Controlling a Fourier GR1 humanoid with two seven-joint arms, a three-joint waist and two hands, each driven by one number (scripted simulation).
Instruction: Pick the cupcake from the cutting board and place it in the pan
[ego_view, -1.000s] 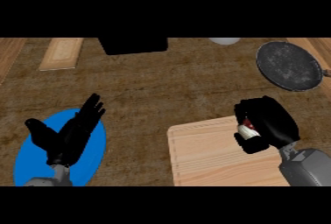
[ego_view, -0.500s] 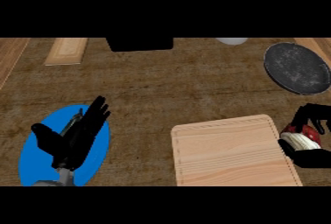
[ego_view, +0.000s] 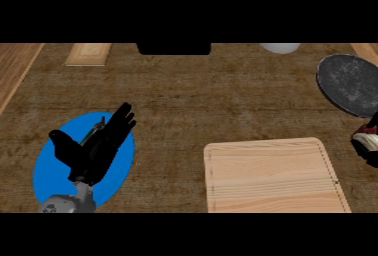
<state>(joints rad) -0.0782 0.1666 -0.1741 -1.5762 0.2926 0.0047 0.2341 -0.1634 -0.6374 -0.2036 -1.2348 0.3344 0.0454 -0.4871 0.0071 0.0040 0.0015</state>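
Cupcake (ego_view: 365, 134) at the far right edge of the head view, only a sliver showing: red and white patches, half cut off by the frame. Held off the cutting board (ego_view: 272, 175), just past its right side and a little nearer the top corner, below the pan (ego_view: 353, 84). Not touching either, as far as can be told.

Right hand (ego_view: 369, 150) wrapped round the cupcake, black fingers curled over and under it, mostly out of frame; only the fingers showing, no forearm visible.

Pan at upper right, dark grey, round, speckled inside, partly cropped by the right edge, nothing in it. Well apart from the board, with bare counter between.

Cutting board pale wood, rectangular with rounded corners and a groove running inside its rim, lying flat at lower right of centre, its near edge cut by the lower band. Nothing resting on it.

Left hand (ego_view: 90, 150) at lower left, fingers straight and pointing up and to the right, thumb spread out to the left, holding nothing; grey wrist below it. Resting over a blue plate (ego_view: 49, 165), oval-looking, lying on the counter.

Counter (ego_view: 192, 95) brown and woven in texture. Along the far edge: a light wooden block (ego_view: 88, 54) at upper left, a black box-like object (ego_view: 174, 48) at top centre, a pale rounded object (ego_view: 280, 47) to its right, both cropped.
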